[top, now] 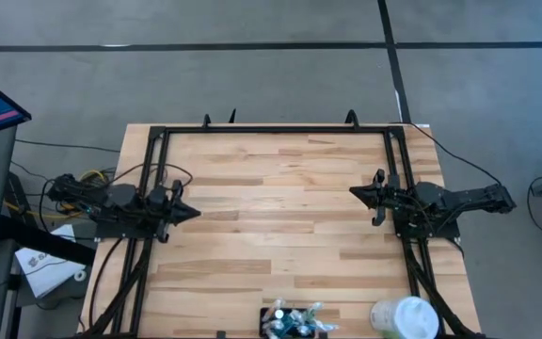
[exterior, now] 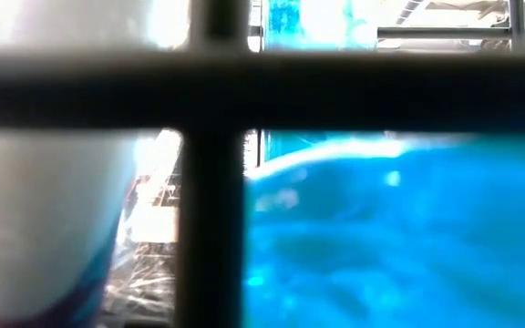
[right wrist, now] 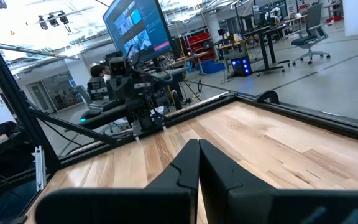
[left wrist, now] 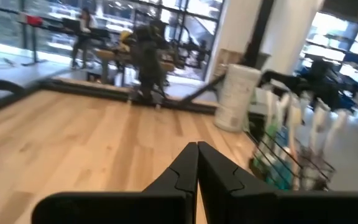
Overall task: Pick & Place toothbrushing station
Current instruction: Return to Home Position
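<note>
The toothbrushing station [top: 294,323], a low black wire holder filled with brushes and tubes, stands on the table at the middle of its near edge. It also shows in the left wrist view [left wrist: 289,158]. In the low view its black bars [exterior: 212,182] fill the picture close up. My left gripper [top: 196,213] is shut and held level over the table's left side, far from the station. My right gripper [top: 353,192] is shut and held level over the right side. Each has nothing between its fingers [left wrist: 197,149] [right wrist: 199,146].
A white round cup [top: 406,318] stands at the near right corner, right of the station, and shows again in the left wrist view [left wrist: 235,96]. Black frame rails [top: 276,129] run along the table's far, left and right edges. Bare wood [top: 276,217] lies between the two arms.
</note>
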Robot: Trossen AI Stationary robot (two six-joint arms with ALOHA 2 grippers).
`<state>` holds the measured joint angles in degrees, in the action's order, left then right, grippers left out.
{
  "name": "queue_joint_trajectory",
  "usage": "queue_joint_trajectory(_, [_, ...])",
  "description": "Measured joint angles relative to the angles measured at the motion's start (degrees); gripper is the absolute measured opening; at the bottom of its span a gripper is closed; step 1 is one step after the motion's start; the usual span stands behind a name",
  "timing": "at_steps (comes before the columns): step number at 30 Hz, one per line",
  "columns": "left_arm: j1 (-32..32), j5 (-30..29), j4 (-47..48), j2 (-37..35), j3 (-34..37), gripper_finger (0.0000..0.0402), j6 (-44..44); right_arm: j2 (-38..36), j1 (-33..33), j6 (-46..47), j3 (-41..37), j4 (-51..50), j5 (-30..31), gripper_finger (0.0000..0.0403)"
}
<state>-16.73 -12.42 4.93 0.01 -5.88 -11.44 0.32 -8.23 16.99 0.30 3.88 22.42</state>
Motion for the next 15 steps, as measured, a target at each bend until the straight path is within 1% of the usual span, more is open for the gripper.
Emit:
queue_joint_trajectory(3, [0.0,2.0,0.1,0.0,1.3,0.0001,0.0,0.0,0.0,0.0,0.0,0.0,0.0,0.0])
queue_joint_trajectory(9, [0.1,1.9,-0.1,0.0,2.6,0.0001,0.3,0.0,0.0,0.0,0.0,0.0,0.0,0.0])
queue_joint_trajectory(15, [3.1,1.8,-0.7,0.1,3.0,0.0001,0.6,0.0,0.0,0.0,0.0,0.0,0.0,0.0])
